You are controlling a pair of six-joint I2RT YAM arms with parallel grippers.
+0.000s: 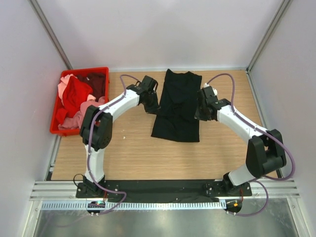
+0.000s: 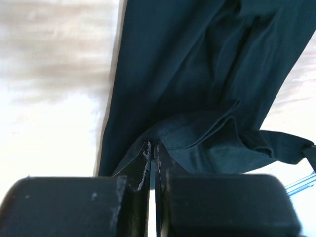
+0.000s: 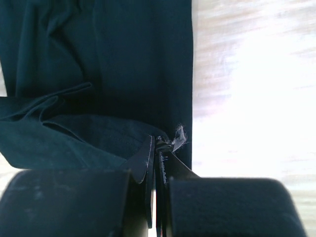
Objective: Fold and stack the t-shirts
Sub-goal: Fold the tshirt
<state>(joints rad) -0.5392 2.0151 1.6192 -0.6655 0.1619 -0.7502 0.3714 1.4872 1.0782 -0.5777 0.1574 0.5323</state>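
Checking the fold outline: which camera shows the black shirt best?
Top external: the whole black shirt shows, a long strip on the table between the left gripper and right gripper. Each wrist view shows only a close patch of cloth at its pinched edge.

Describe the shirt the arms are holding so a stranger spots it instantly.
On the light wooden table, look at its far middle. The plain black cloth t-shirt lies there as a long strip, pinched by the left gripper and right gripper. Unlike it, the red and pink shirts sit bunched in the red plastic crate.
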